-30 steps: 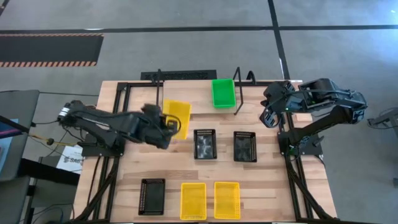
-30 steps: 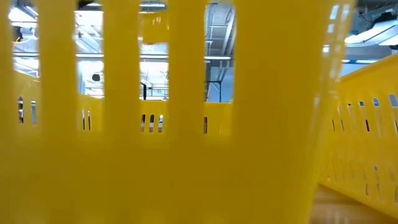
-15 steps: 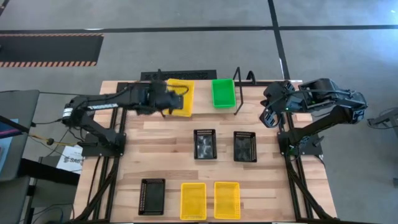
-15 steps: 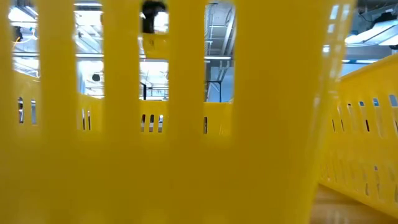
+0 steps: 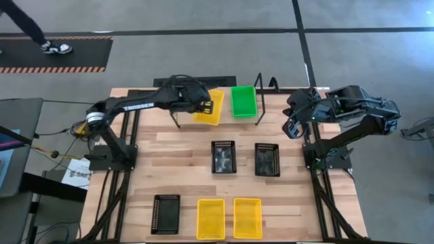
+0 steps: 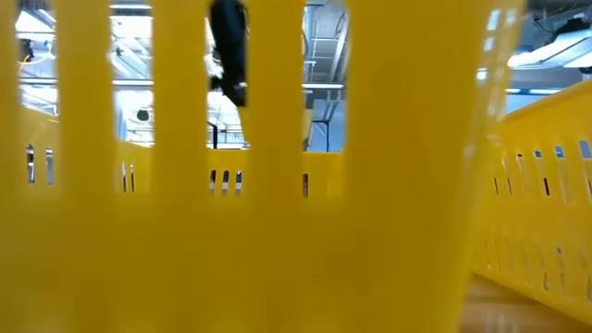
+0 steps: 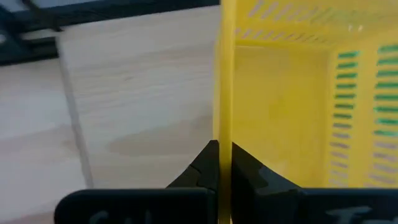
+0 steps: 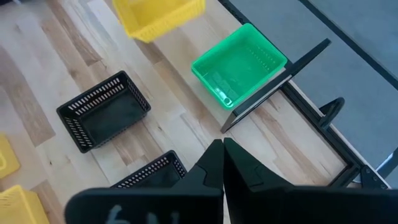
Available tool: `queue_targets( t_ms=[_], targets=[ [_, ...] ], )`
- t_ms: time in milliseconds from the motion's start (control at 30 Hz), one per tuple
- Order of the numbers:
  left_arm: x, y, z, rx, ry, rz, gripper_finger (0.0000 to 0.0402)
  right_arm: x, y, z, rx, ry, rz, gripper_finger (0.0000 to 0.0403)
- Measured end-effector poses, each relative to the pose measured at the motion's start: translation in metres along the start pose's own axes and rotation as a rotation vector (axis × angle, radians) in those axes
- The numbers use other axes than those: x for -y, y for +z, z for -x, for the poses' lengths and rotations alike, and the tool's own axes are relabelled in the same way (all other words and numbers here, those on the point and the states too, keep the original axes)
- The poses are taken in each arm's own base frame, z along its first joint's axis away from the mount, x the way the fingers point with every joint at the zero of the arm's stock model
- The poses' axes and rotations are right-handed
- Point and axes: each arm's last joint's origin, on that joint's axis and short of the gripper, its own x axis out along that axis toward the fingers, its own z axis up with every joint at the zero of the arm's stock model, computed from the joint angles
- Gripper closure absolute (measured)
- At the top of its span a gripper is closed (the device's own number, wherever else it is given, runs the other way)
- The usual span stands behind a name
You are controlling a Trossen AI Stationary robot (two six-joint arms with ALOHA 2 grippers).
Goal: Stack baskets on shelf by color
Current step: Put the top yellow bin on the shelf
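A: Where did we see the left gripper (image 7: pixel 222 163)?
B: Pinched on a yellow basket's (image 5: pixel 209 107) wall, over the shelf (image 5: pixel 258 99), just beside the green basket (image 5: pixel 243 100).
A: And the right gripper (image 8: pixel 222 163)?
B: Shut, empty, over the bench's (image 5: pixel 291 176) right side, well clear.

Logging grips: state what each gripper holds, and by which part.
Left gripper: shut on yellow perforated plastic basket, pinching its side wall at the rim. Right gripper: shut, holding nothing.

"TROSSEN" on the left arm (image 5: pixel 139 106)
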Motion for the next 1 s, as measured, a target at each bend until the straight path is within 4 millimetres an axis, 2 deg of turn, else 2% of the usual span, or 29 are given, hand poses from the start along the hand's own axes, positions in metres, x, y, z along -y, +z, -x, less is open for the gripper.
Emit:
queue_targets(
  t_ms=[133,333,533,667,867,1000],
  targets=[
    [0.002,-0.001,-0.016,-0.026,0.027,-0.016,0.0401,0.000,0.000,0.000,0.000,0.000,0.000,0.0386],
    [-0.005,0.006,-0.020,-0.035,0.045,-0.002,0.0401,0.000,0.000,0.000,-0.001,0.000,0.000,0.0384],
    [0.006,0.018,-0.025,-0.005,-0.110,0.029,0.0401,0.000,0.000,0.000,-0.001,0.000,0.001,0.0386],
    [0.014,0.016,-0.033,-0.010,-0.149,0.011,0.0401,0.000,0.000,0.000,0.000,0.001,0.000,0.0383],
    [0.002,0.010,-0.054,-0.121,-0.034,-0.012,0.0401,0.000,0.000,0.000,0.001,0.003,-0.001,0.0386],
    [-0.003,0.012,-0.065,-0.161,-0.020,-0.001,0.0401,0.000,0.000,0.000,0.001,0.003,-0.001,0.0386]
  ],
)
